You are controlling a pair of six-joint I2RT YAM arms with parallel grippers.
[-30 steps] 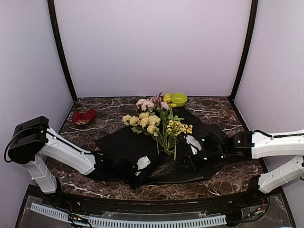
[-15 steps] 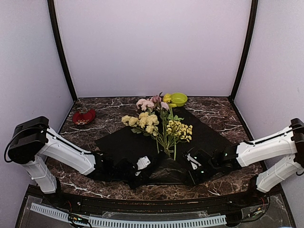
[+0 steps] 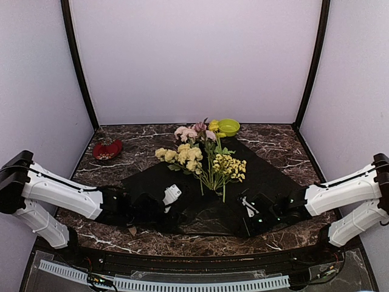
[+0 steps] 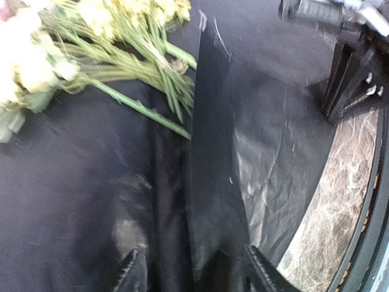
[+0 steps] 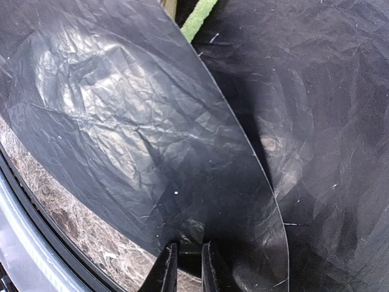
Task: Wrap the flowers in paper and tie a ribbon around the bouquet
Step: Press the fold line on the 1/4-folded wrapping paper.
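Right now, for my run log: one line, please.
left fingers open at paper fold | right fingers shut on paper edge | flowers unwrapped

We see a dark marbled table (image 3: pixel 285 234) carrying 3 things directly: the paper (image 3: pixel 152 182), a red dish (image 3: pixel 107 149) and a green bowl (image 3: pixel 229 127). The paper spreads ahead of both sets of jaws, a fold of it rising between the parted jaws of the left gripper (image 4: pixel 194 277) and its near edge nipped in the close-set jaws of the right gripper (image 5: pixel 187 267), with bare marble just beside each. The red dish sits well ahead and left of the left jaws, apart from the paper; the green bowl sits far ahead of both.
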